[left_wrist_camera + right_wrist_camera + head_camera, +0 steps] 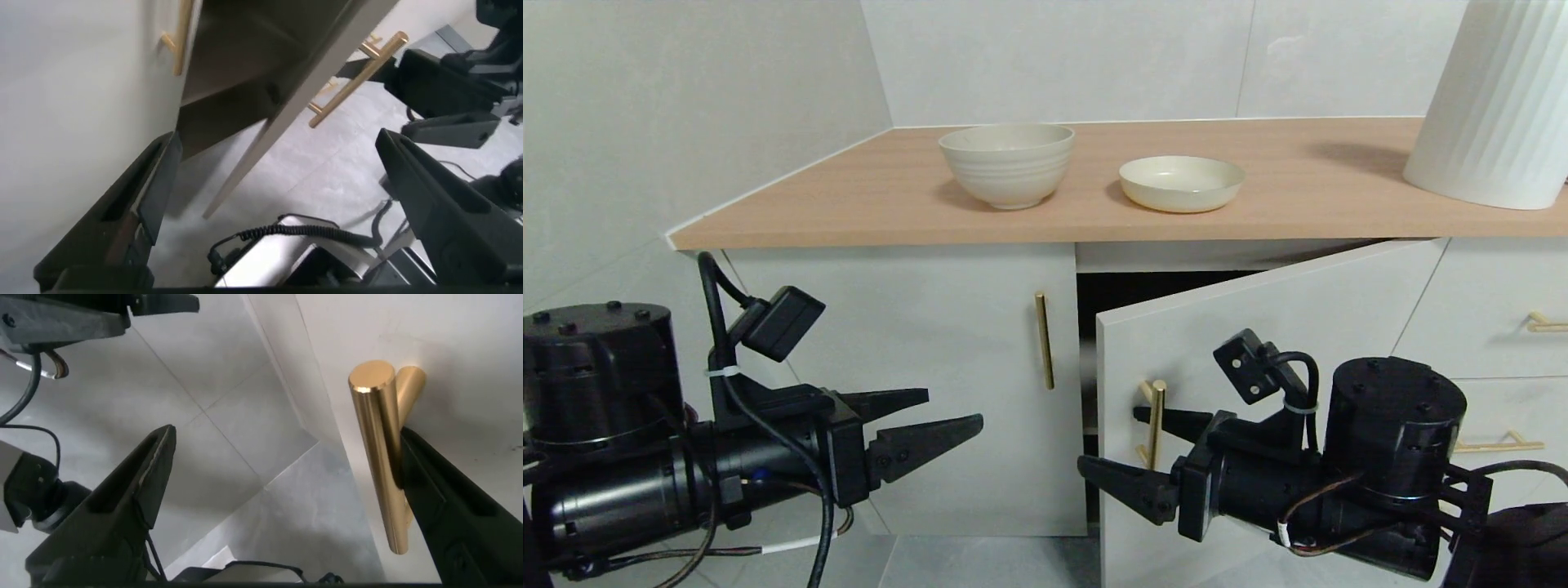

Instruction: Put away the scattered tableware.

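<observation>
A deep cream bowl [1007,163] and a shallow cream dish [1181,183] stand side by side on the wooden countertop [1258,216]. Below them the right cabinet door [1258,327] hangs partly open, with a dark gap beside it. My right gripper [1107,439] is open, its fingers on either side of that door's gold handle [1152,422]. In the right wrist view the handle [382,449] stands close to one finger [458,514], with a wide gap to the other. My left gripper [954,407] is open and holds nothing, in front of the closed left door [915,367].
A tall white ribbed vessel [1494,106] stands at the counter's right end. The closed left door has its own gold handle [1044,340]. Drawers with gold pulls [1499,445] lie to the right. The left wrist view shows the open door's edge [286,122] over grey floor tiles.
</observation>
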